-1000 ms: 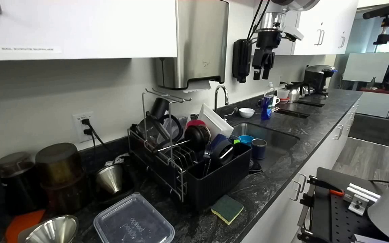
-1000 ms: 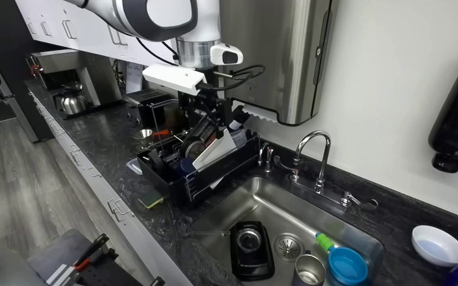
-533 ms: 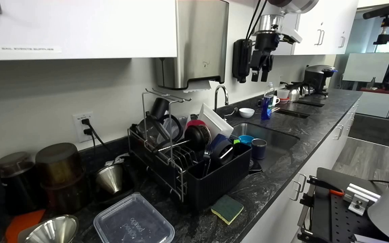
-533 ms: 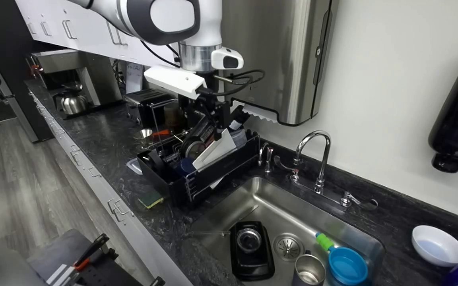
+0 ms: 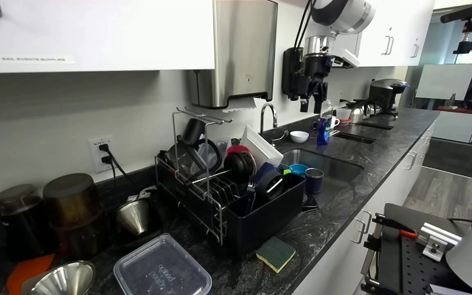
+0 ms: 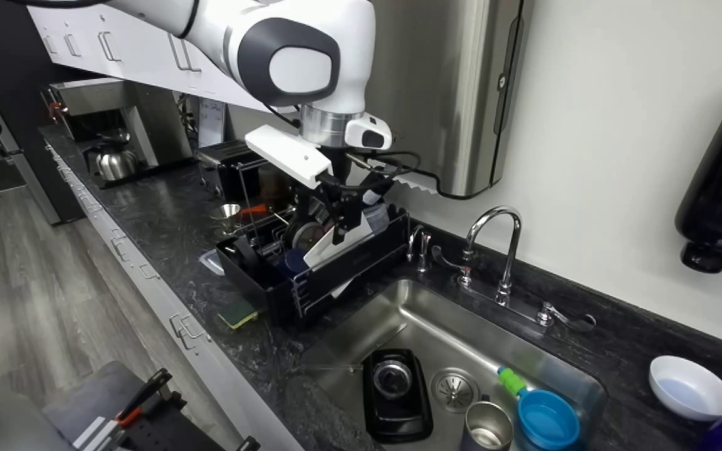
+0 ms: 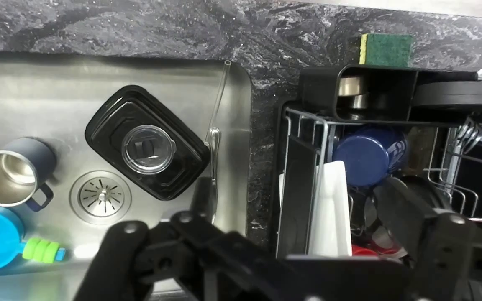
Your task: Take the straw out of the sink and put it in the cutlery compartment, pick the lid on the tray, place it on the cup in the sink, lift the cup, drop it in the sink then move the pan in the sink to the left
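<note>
While fingers (image 7: 404,209) hang higher, straw (image 7: 218,100) lies in sink (image 7: 69,100).

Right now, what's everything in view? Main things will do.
Sink: one, silver, in counter
Straw: one, clear, in sink
Tray: one, black, in sink
Lid: one, clear, on tray
Cup: one, dark blue, in sink
Pan: one, light blue, in sink
Cutlery: one piece, silver, in sink
Dish rack: one, black, beside sink
Sponge: one, green and yellow, on counter
Bowl: one, white, on counter
Tall tap: one, silver, behind sink
Towel dispenser: one, silver, on wall
Robot arm: one, mostly white, overhead
Jaws: one pair, black, open, at arm's end
</note>
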You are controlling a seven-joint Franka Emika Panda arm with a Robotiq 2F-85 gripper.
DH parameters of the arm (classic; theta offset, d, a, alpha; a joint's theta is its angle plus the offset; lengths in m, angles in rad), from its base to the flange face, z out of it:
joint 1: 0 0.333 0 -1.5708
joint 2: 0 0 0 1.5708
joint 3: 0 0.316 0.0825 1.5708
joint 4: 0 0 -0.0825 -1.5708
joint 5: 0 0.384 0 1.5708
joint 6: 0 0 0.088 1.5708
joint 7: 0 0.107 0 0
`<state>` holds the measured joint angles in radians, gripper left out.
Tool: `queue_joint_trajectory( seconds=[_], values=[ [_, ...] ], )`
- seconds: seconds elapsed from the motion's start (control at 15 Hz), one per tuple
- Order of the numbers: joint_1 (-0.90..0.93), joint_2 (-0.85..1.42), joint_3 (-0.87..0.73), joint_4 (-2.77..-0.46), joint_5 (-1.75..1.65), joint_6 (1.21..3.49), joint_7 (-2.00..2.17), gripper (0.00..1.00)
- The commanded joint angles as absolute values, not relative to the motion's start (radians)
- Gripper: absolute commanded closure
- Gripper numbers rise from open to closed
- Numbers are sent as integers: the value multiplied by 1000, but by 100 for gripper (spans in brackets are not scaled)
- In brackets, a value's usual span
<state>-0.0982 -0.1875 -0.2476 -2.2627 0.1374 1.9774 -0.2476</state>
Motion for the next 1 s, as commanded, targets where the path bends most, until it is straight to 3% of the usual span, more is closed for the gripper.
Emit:
queue_joint_trajectory(
  seconds=[0.0, 0.93],
  values=[
    [-128, -119, -249, -2225, 182, 1932, -255, 0],
    [-180, 149, -228, -2095, 318, 1898, -250, 0]
  ],
)
